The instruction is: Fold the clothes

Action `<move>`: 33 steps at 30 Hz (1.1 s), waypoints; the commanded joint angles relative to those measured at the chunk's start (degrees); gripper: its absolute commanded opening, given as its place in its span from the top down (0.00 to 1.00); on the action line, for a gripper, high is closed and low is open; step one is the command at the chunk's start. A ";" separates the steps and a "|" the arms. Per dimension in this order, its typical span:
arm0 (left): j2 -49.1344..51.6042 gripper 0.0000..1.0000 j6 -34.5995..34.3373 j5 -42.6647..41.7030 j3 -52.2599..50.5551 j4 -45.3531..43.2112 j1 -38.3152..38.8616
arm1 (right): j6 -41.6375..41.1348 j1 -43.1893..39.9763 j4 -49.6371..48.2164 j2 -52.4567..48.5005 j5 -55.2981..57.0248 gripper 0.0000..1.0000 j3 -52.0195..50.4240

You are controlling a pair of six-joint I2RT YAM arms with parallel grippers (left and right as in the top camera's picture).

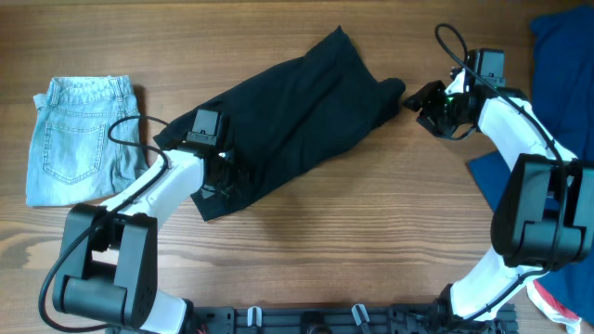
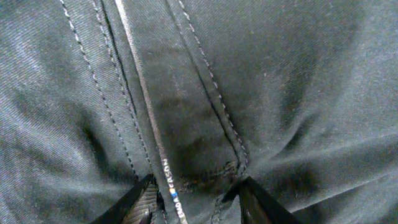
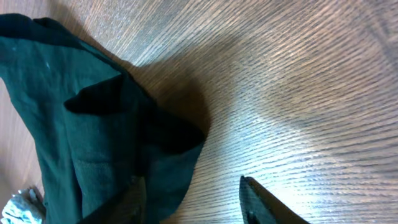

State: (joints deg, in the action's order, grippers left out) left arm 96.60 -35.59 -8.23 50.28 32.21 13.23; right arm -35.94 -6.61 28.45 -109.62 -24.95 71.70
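Observation:
The black garment (image 1: 288,111) lies bunched in a diagonal band across the table's middle, from lower left to upper right. My left gripper (image 1: 218,181) is down on its lower-left end. In the left wrist view its fingers (image 2: 196,202) are apart, with a stitched seam of the black fabric (image 2: 249,81) between them. My right gripper (image 1: 429,100) is just right of the garment's right corner. In the right wrist view it (image 3: 189,182) is open, with the dark corner (image 3: 81,137) under its left finger and bare wood under the right one.
Folded light-blue denim shorts (image 1: 83,134) lie at the far left. Bright royal-blue fabric (image 1: 561,65) covers the right edge. A red-and-white item (image 1: 557,301) lies at the bottom right. The wooden table (image 1: 353,241) shows in front of the garment.

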 commanded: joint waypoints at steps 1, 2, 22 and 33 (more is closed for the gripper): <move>4.94 0.57 0.66 -0.24 -2.45 -0.68 0.39 | 2.34 2.27 -1.90 -1.68 1.01 0.48 -0.15; 4.94 0.57 0.66 -0.24 -2.45 -0.68 0.39 | 2.91 2.84 -2.32 -2.21 1.01 0.48 -0.15; 4.94 0.56 0.66 -0.24 -2.45 -0.61 0.39 | 2.78 3.72 -6.62 -9.03 5.51 0.76 -0.15; 4.94 0.55 0.66 -0.24 -2.45 -0.61 0.39 | 2.99 0.92 -5.88 -8.66 5.55 0.96 -0.04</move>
State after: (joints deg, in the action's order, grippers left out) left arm 96.71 -35.59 -8.43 50.43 32.27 13.23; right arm -33.34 -3.62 22.46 -117.21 -20.93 71.75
